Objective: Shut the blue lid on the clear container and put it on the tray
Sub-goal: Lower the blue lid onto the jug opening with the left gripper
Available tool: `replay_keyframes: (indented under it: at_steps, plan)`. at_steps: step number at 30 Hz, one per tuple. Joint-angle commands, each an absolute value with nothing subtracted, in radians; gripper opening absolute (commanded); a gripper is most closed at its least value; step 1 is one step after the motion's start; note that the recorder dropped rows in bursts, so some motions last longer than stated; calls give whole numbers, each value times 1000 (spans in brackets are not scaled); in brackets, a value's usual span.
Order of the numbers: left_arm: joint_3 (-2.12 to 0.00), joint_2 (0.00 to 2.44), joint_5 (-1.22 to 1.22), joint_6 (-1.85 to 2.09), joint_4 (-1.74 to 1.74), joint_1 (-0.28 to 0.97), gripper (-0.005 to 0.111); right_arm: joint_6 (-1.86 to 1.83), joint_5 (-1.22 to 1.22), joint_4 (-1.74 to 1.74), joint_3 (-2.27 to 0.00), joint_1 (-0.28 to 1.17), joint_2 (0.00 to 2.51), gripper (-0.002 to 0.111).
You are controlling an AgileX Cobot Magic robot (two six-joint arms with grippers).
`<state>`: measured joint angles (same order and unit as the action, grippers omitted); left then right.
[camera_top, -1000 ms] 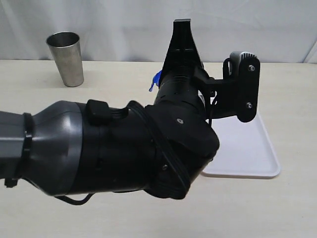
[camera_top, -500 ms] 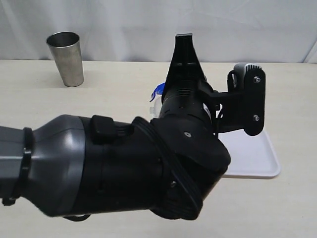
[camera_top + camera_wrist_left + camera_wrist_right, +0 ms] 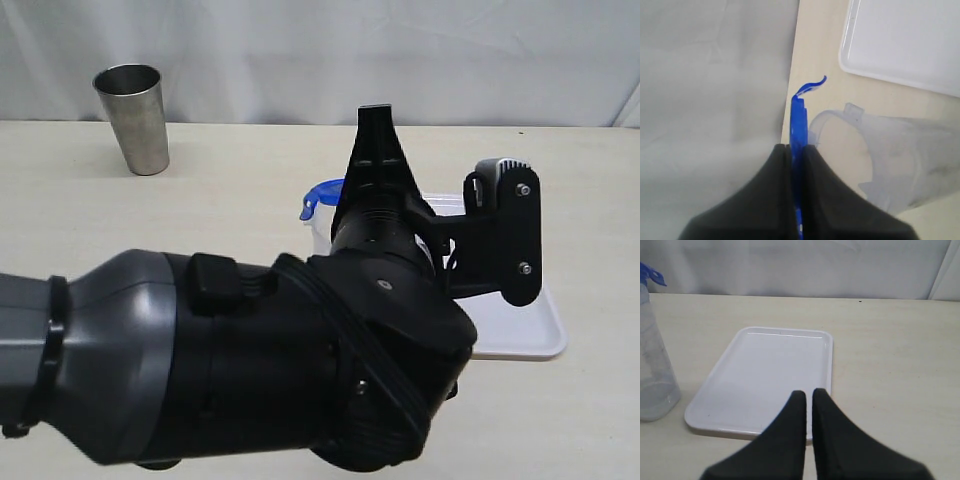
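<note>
The beige table carries everything, and most of what I can see from here is blocked by the left arm, a big grey-and-black bulk that reaches over the tabletop toward the side of the tray away from the right arm. The tray is the white rectangular one with the low rim. It lies flat with nothing on it, and I take it to be left open as the landing spot for the finished container. The right gripper is held back from the tray, pointing nearly level toward it, with its two black fingers pressed together and nothing between them. It looks parked there rather than working, perhaps waiting to steady or take the container. The steel cup stands upright well apart from the tray, out beyond the container, and plays no part in this. The clear container stands upright on the table just off the tray's rim, on the side toward the steel cup, so it is not yet on the tray. The blue lid is up at the container's mouth. The left gripper has its fingers clamped on the lid, pinching it by its edge so that the wrist view shows it as a thin blue blade with one flap curling off the end. Holding it that way lets the arm tip it down over the rim. I cannot tell whether the lid is touching the rim, but it does not look seated flat, so I judge the closing step is under way and the move onto the tray is not yet begun.
</note>
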<state>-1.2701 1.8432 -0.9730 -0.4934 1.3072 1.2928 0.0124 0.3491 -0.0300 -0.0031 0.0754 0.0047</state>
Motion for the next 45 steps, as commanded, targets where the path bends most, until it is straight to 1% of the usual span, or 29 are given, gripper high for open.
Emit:
replay_keyframes:
  at_steps: [1,7,25,30,45]
  plan:
    - [-1269,1838,-964,-495,1284,1298,0,14,346,-30,0,71,0,5]
    - [-1269,1838,-966,-443,1196,1298,0,14,346,-30,0,71,0,5]
    - [-1269,1838,-925,-441,1111,1303,0,14,346,-30,0,71,0,5]
    - [-1269,1838,-902,-441,1106,1303,0,14,346,-30,0,71,0,5]
    - [-1269,1838,-931,-441,1105,1301,0,14,346,-30,0,71,0,5]
